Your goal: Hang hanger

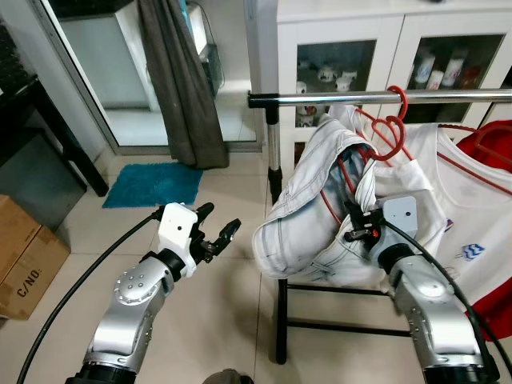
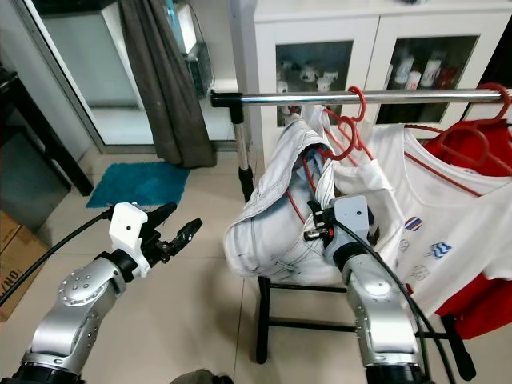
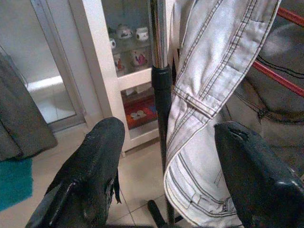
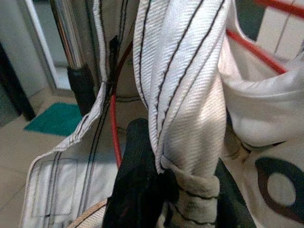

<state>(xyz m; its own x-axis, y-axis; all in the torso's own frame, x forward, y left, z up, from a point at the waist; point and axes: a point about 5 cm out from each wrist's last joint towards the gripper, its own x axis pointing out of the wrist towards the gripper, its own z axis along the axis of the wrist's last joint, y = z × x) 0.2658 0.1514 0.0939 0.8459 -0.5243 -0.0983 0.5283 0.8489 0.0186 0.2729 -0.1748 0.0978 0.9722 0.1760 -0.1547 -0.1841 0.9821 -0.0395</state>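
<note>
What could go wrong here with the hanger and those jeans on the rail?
1. The right gripper is pinched on a fold of the white jeans; pulling away without opening could drag them off the red hanger.
2. The hanger's hook sits partway along the rail, so a sideways tug might slide it along.
3. The left gripper is open beside the jeans, touching nothing, so it gives them no support.

One metal clothes rail (image 1: 384, 98) carries four red hangers (image 1: 390, 128) and four garments: one pale denim piece (image 1: 320, 208), two white ones (image 1: 456, 200) and one red garment (image 1: 492, 144). One teal mat (image 1: 152, 184), one cardboard box (image 1: 28, 260), one grey curtain (image 1: 180, 80) and one white cabinet (image 1: 360, 24) stand around.
</note>
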